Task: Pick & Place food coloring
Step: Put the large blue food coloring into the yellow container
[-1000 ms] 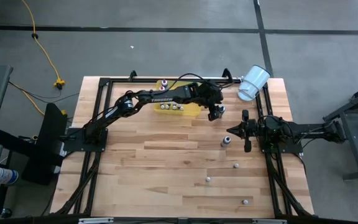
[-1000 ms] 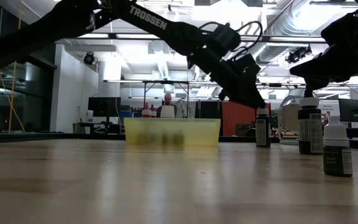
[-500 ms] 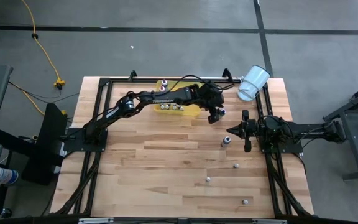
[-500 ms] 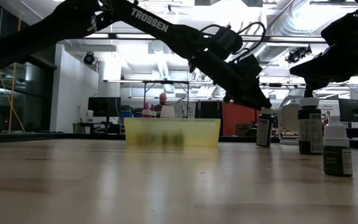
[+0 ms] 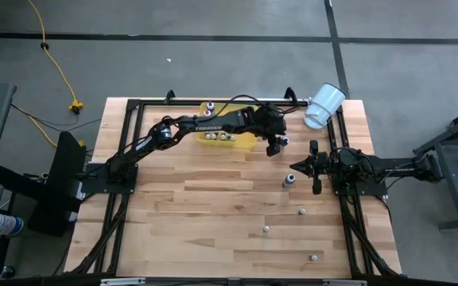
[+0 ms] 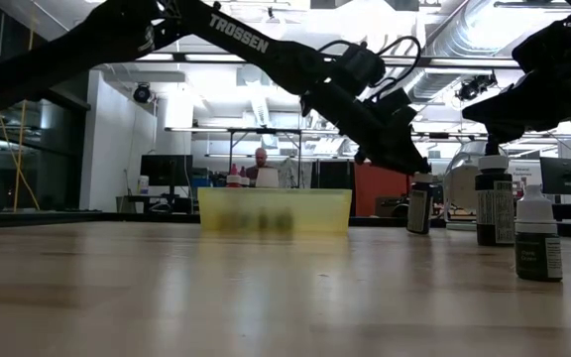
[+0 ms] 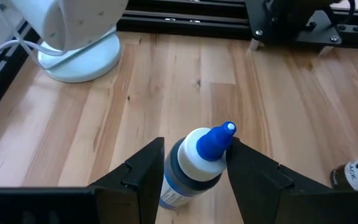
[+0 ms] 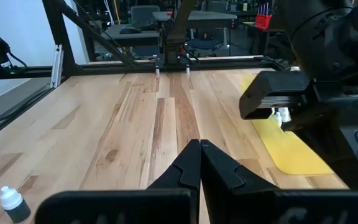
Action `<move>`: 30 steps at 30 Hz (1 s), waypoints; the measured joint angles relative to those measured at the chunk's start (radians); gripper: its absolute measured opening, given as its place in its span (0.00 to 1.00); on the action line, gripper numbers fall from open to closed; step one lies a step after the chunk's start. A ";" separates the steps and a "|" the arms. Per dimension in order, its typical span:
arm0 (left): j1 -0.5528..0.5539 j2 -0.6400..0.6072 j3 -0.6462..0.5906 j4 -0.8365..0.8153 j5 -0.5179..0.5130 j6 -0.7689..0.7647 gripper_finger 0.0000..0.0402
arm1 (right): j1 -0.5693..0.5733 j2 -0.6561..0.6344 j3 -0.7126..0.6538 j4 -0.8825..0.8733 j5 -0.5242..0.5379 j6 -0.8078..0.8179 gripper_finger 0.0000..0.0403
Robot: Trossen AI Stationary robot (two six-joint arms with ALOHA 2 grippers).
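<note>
My left gripper [image 5: 275,146] reaches past the yellow tray [image 5: 230,136] and stands over a food coloring bottle [image 7: 194,163] with a blue body, white cap and blue tip. Its fingers are part open on either side of that bottle. In the low view this bottle [image 6: 419,204] leans slightly under the gripper. My right gripper [image 5: 296,165] waits shut near the table's right side, touching nothing. A dark bottle with a pale cap [image 5: 288,181] stands just nearer than it. Three bead-sized whitish bottles [image 5: 301,211] [image 5: 266,230] [image 5: 314,257] stand toward the near edge. My left gripper has the blue bottle between its two open fingers [image 7: 145,174], on the upper body just under the white cap [image 7: 174,169]. The fingers come from above, slanting down. The bottle leans a little; whether its base still touches the table I cannot tell.
A white cup [image 5: 324,106] lies on its side at the far right corner, close behind the blue bottle. More small bottles sit in the yellow tray [image 6: 274,210]. Two taller bottles [image 6: 494,203] [image 6: 537,238] stand at the low view's right. A black frame rails the table's edges.
My left gripper has come down a little over the blue bottle's top. The bottle, upright a second ago, now leans slightly under the fingers. My right arm has kept still.
</note>
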 joint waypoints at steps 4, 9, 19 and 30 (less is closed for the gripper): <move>0.008 -0.003 -0.001 0.008 -0.006 -0.002 0.41 | 0.000 0.000 0.000 0.000 0.000 0.000 0.00; 0.009 -0.004 -0.001 0.006 -0.010 -0.003 0.41 | 0.000 0.000 0.000 0.000 0.000 0.000 0.00; 0.010 -0.005 -0.001 0.006 -0.001 -0.003 0.41 | 0.000 0.000 0.000 0.000 0.000 0.000 0.00; 0.020 -0.005 -0.001 0.005 0.012 -0.005 0.41 | 0.000 0.000 0.000 0.000 0.000 0.000 0.00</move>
